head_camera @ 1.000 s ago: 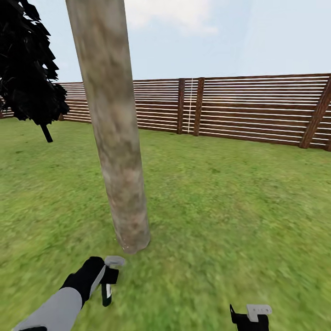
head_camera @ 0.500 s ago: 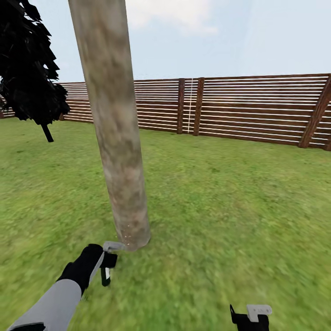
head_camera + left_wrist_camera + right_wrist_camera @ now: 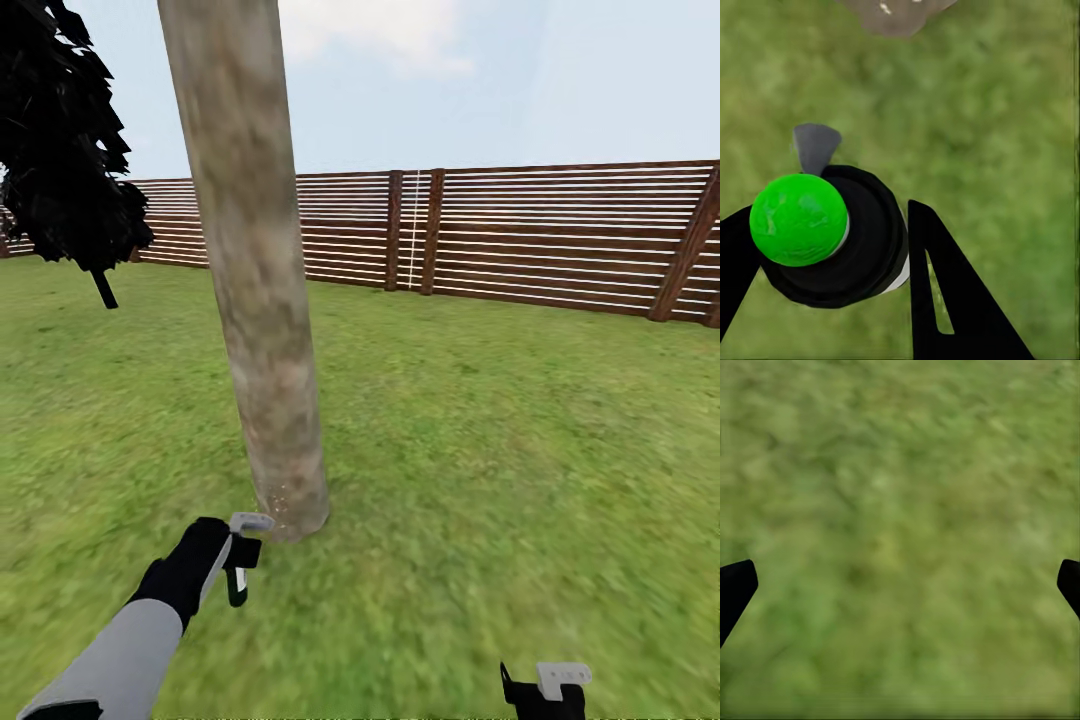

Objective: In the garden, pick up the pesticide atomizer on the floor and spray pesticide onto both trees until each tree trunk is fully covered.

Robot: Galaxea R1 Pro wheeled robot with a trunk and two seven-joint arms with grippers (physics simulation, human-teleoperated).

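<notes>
One tree trunk (image 3: 265, 300), thick and grey-tan with brown blotches, rises from the grass floor (image 3: 480, 450) just ahead; its base (image 3: 896, 15) also shows in the left wrist view. My left gripper (image 3: 238, 565) (image 3: 825, 240) is shut on the pesticide atomizer (image 3: 832, 232), a black bottle with a bright green ball on top. Its grey nozzle (image 3: 250, 522) points at the foot of the trunk, with a gap of grass between them, and a few pale specks sit on the bark there. My right gripper (image 3: 545, 690) (image 3: 900, 585) hangs low over bare grass, open and holding nothing.
A brown fence (image 3: 520, 235) of horizontal slats closes the lawn at the back. A black cone-shaped tree (image 3: 60, 150) stands at the far left. Open grass spreads to the right of the trunk.
My left arm has carried the atomizer forward, closer to the trunk's foot. Pale specks have appeared on the bark there. The view has shifted slightly. The right gripper has not moved.
</notes>
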